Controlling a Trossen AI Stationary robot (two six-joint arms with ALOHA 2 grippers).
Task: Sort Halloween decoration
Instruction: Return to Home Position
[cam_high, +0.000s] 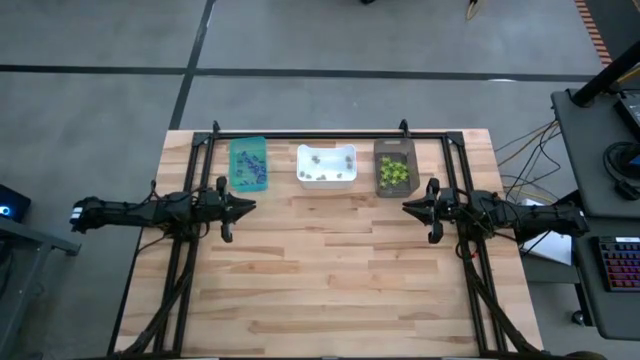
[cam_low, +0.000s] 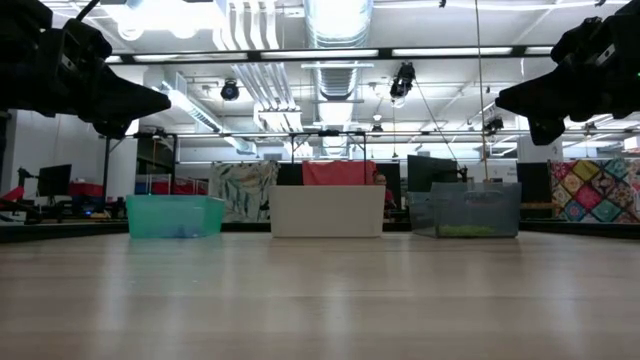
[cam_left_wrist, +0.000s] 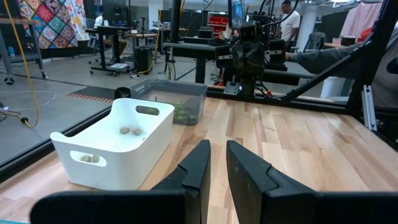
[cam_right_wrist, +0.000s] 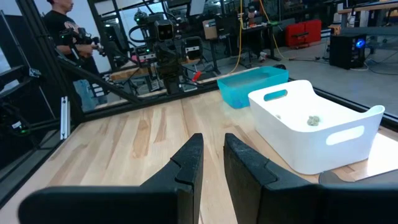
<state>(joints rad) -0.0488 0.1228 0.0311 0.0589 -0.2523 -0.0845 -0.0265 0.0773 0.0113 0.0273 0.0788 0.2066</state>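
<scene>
**A:** Looking down from above, where do the two arms sit?

**B:** The left gripper is left of the frame's centre and the right gripper is right of it. They are level with each other, point inward across the table, and stand well apart. The low view shows both hanging in the air at its upper corners, off the boards.

**A:** And the fingers?

**B:** Each wrist view shows its own pair drawn close, with only a thin slit between the fingers on the left and the same on the right. Neither pair holds anything.

**A:** Where is the decoration?

**B:** It is all inside three bins in a row across the upper middle of the overhead frame, beyond both grippers. The purple trinkets lie in the teal bin on the left. A few pale trinkets lie scattered in the white bin at the centre. The lime-green trinkets are heaped in the dark bin on the right. The bins stand just beside one another without touching.
</scene>
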